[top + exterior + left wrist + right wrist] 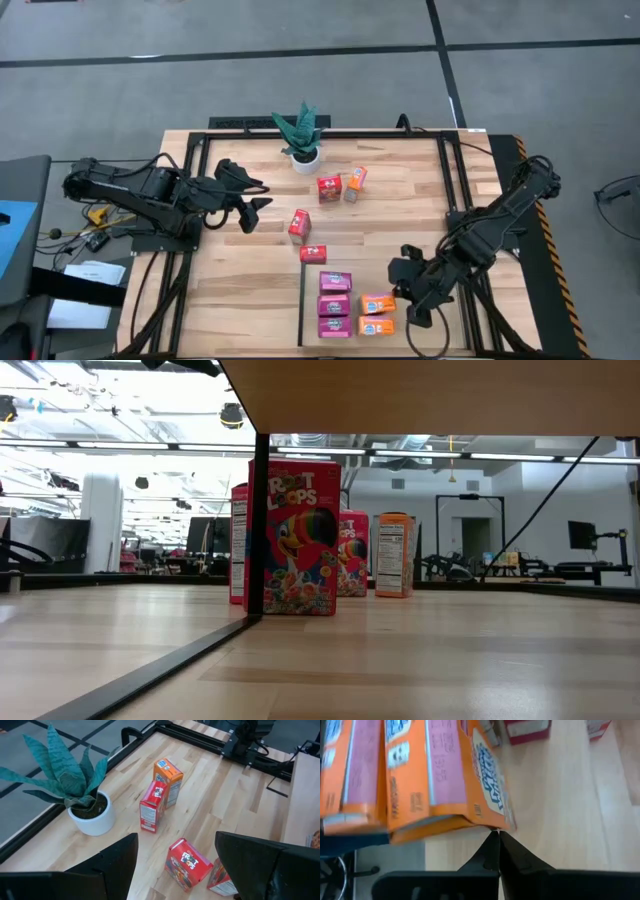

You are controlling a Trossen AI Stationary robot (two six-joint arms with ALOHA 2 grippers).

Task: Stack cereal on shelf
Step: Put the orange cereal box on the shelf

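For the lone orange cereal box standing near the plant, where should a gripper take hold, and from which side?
Grip the orange cereal box across its two broad printed faces, near the top, coming straight down from above. It stands upright with its narrow depth between those faces, so open fingers can span it. A red cereal box stands close beside it, which crowds a sideways approach. The left gripper is nearest.

The high view looks straight down on the whole desk and both arms. The low view sits at desk-top level, facing across into the room, close behind a red cereal box. The left wrist view looks down past its fingers at the potted plant, which the high view shares. The right wrist view sits very near the orange boxes.
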